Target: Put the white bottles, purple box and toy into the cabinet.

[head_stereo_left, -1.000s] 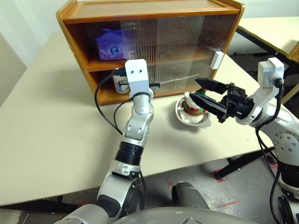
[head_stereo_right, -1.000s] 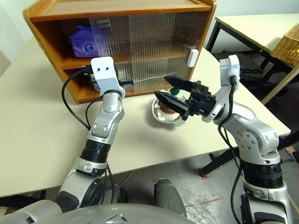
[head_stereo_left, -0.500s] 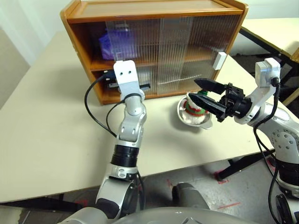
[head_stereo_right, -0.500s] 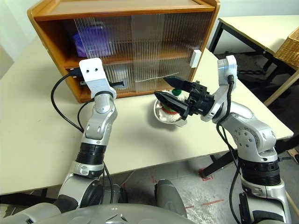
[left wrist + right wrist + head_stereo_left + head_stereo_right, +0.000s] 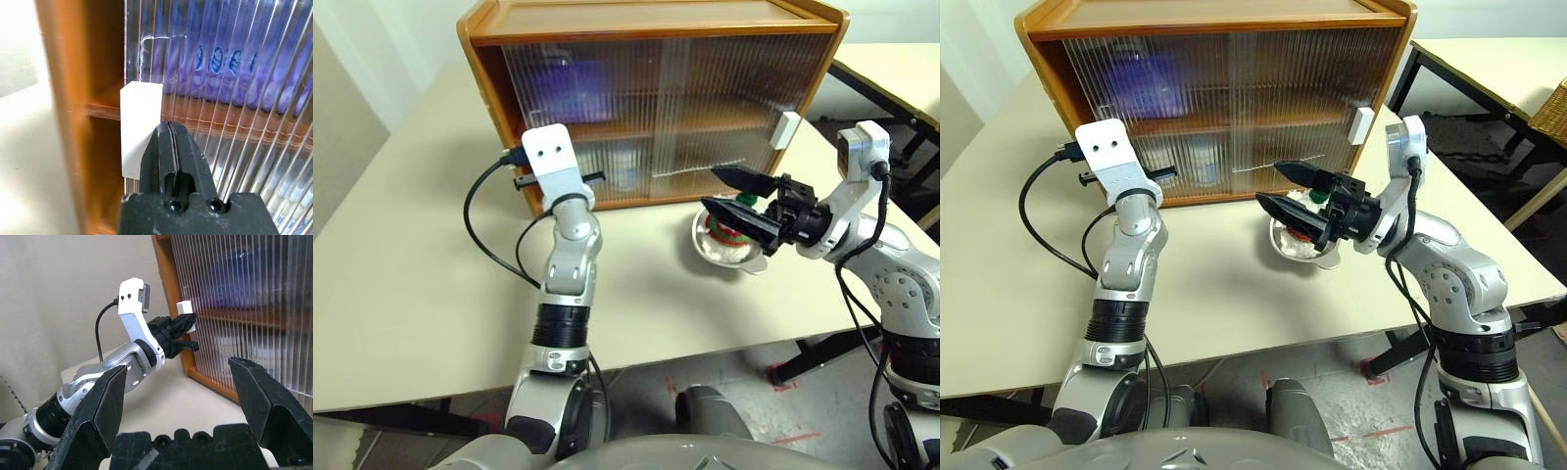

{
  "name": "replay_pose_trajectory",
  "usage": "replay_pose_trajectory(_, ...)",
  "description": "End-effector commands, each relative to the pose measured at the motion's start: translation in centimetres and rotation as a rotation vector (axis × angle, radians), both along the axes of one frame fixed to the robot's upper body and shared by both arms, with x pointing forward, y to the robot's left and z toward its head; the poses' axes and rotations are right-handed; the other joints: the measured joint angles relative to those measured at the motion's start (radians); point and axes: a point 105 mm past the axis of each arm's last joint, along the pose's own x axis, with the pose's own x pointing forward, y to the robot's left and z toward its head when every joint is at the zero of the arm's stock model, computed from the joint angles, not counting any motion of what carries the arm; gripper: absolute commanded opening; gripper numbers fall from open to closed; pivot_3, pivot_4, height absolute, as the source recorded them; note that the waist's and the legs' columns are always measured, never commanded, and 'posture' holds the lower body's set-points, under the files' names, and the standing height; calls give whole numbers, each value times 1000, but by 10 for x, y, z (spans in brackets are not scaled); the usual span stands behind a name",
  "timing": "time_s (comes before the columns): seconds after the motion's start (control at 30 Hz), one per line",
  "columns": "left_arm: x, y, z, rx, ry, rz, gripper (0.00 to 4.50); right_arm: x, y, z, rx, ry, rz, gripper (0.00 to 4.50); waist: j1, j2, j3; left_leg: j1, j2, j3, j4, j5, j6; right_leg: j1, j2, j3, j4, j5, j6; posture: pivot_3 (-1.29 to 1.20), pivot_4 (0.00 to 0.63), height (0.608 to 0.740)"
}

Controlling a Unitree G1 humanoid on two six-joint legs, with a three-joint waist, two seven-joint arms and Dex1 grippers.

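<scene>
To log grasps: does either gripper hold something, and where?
Nothing held. Left gripper, shut, presses against the sliding door's white handle; right gripper is open.

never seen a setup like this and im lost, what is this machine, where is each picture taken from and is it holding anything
It is a humanoid robot with two arms, each ending in a two-fingered black gripper. Two pictures come from cameras in its head, looking down over the arms; the other two come from a camera on each wrist.

On the pale table stands a wooden cabinet with ribbed see-through doors. Behind them you can make out the purple box and a white bottle.

The left gripper is shut, its tip against the door's white handle. The right gripper is open and empty, above a metal bowl holding the toy snowman.
</scene>
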Motion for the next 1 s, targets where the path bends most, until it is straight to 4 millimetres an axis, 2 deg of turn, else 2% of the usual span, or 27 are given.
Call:
replay_pose_trajectory(0.03, -5, 11, -4, 11, 15, 48, 27, 2, 1, 0, -1, -14, 3, 4500, 0, 0, 0, 0, 0, 0, 0, 0, 0, 0, 0, 0, 0, 0, 0, 5, 0, 740)
replay_pose_trajectory(0.53, -9, 29, -6, 48, 36, 130, 27, 4, 3, 0, 1, -16, 18, 4500, 0, 0, 0, 0, 0, 0, 0, 0, 0, 0, 0, 0, 0, 0, 0, 19, 0, 740)
replay_pose_trajectory(0.77, -9, 30, -9, 40, 49, 136, 27, 5, 3, 0, 2, -18, 14, 4500, -2, 0, 0, 0, 1, 0, 0, 0, 0, 0, 0, 0, 0, 1, -1, 13, 0, 740)
replay_pose_trajectory(1.0, -4, -17, -6, -45, 22, -162, 27, 5, 3, 1, 4, -22, 12, 4500, 1, 0, 0, 0, 0, 0, 0, 0, 0, 0, 0, 0, 0, 1, -1, 9, 0, 740)
